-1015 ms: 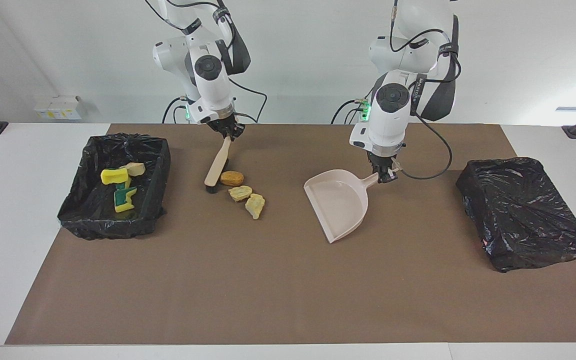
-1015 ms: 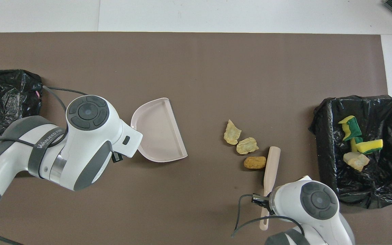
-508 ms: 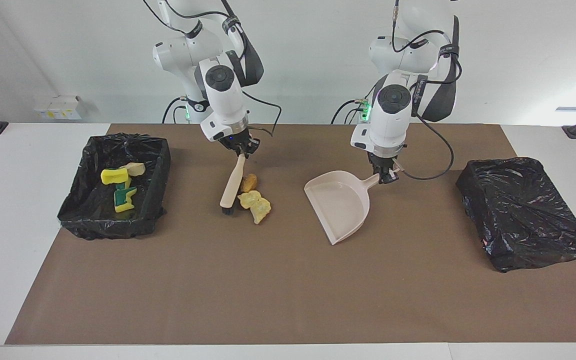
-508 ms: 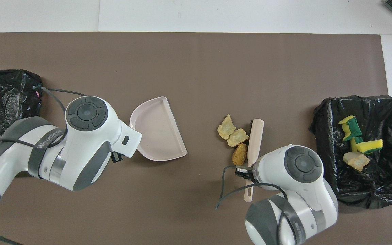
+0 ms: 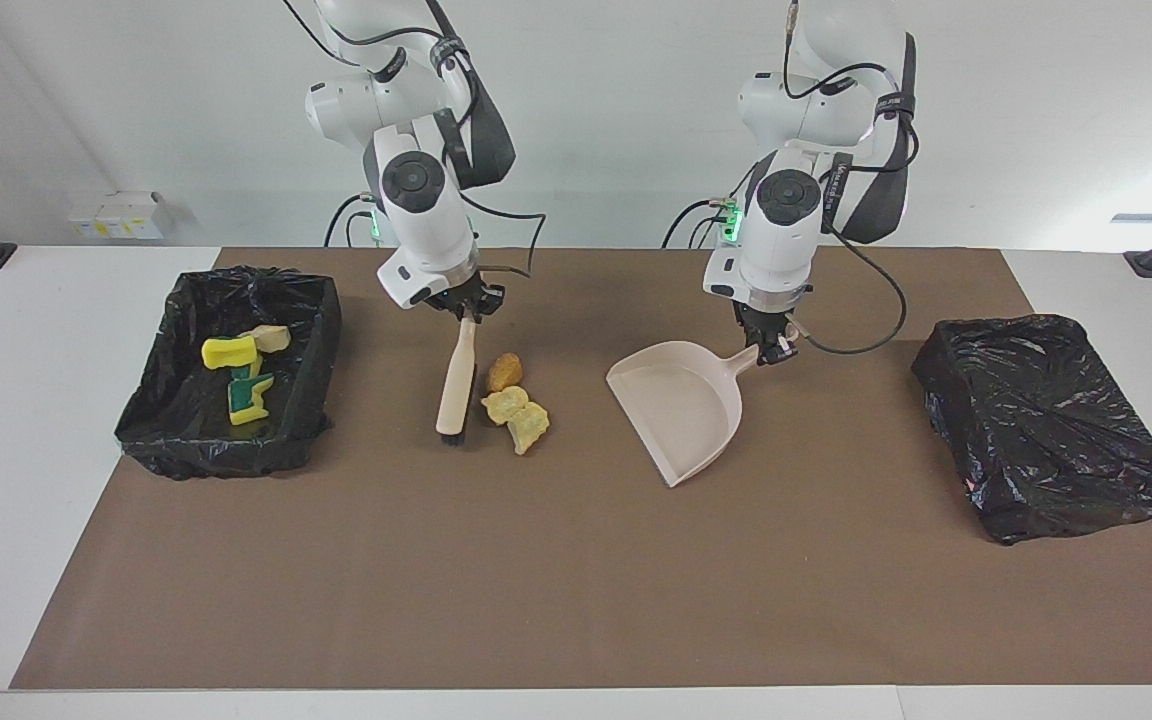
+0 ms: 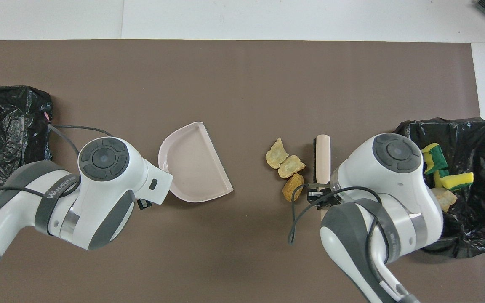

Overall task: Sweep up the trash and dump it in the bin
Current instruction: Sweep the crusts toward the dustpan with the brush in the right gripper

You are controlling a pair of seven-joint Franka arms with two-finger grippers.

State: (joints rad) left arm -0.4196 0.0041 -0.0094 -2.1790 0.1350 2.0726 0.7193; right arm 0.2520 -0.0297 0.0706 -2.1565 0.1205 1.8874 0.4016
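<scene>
Trash (image 5: 514,400), from the facing view: three scraps on the brown mat, one brown bread-like lump and two pale yellow crumpled pieces, bunched together and touching, between the brush (image 5: 456,385) and the dustpan (image 5: 681,405). Pushed a little closer to the dustpan than a second ago, and packed tighter. Now separated from the brush by a narrow gap, since the brush has drawn back toward the right arm's end of the table. Probably a reset for one more stroke, because the scraps are not yet at the pan's mouth. Right gripper (image 5: 463,308) clamped on the brush handle, bristles lifted off the mat. Left gripper (image 5: 768,352) closed tight on the dustpan handle, pan flat and hardly moved. More scraps, yellow and green sponge pieces and a tan lump, already inside the bin (image 5: 321,330) at the right arm's end.

From the overhead view: same three pieces of trash (image 6: 286,168) in a short curved row, just beside the brush (image 6: 323,153), well apart from the dustpan (image 6: 196,164). Bin (image 6: 470,126) partly covered by the right arm. Open mouth of the pan turned toward the scraps.
</scene>
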